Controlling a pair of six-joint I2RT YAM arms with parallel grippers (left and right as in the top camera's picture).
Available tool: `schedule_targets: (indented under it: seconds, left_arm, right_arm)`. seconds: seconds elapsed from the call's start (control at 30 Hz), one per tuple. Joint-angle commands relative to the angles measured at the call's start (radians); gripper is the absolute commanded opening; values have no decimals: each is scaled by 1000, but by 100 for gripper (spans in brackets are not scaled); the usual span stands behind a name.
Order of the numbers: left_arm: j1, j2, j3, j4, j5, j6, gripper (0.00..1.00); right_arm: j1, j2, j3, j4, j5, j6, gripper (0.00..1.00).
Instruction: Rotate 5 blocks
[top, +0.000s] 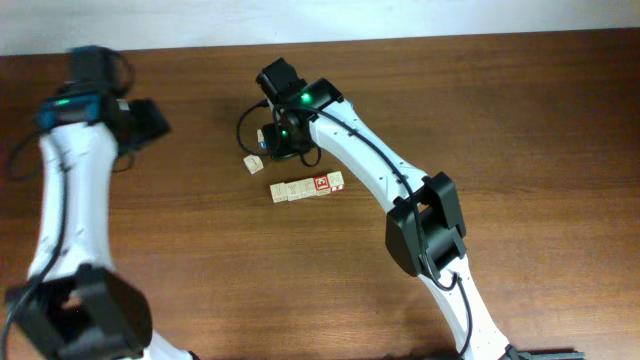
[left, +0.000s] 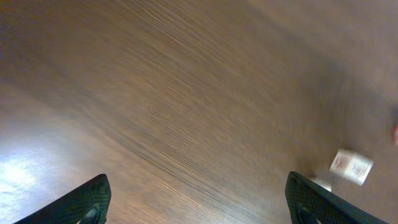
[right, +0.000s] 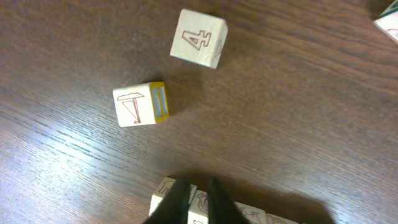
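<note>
Dark brown wooden tabletop (top: 540, 120) seen across nearly whole overhead view, fine grain run lengthwise. Pale off-white strip (top: 420, 15) seen beyond far edge; wall or floor cannot be told. Bright glare patch (left: 15, 174) reflected on wood in left wrist view. Faint sheen seen on grain in right wrist view.

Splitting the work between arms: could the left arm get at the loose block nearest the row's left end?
Probably yes: the left gripper is open, with only bare table between it and that block, though the right gripper hovers close.
</note>
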Motion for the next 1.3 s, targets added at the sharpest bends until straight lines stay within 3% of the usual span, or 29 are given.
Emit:
schedule_targets:
  seconds: [0.0,1.27]
  left_arm:
    - [69,-32,14,-19,-10,-39,86]
    - [87,-28,1,-58,-10,-39,92]
  right_arm:
    - [28,26,-8,3,-5,7,5]
    - [79,108,-10,-46,-4,7,4]
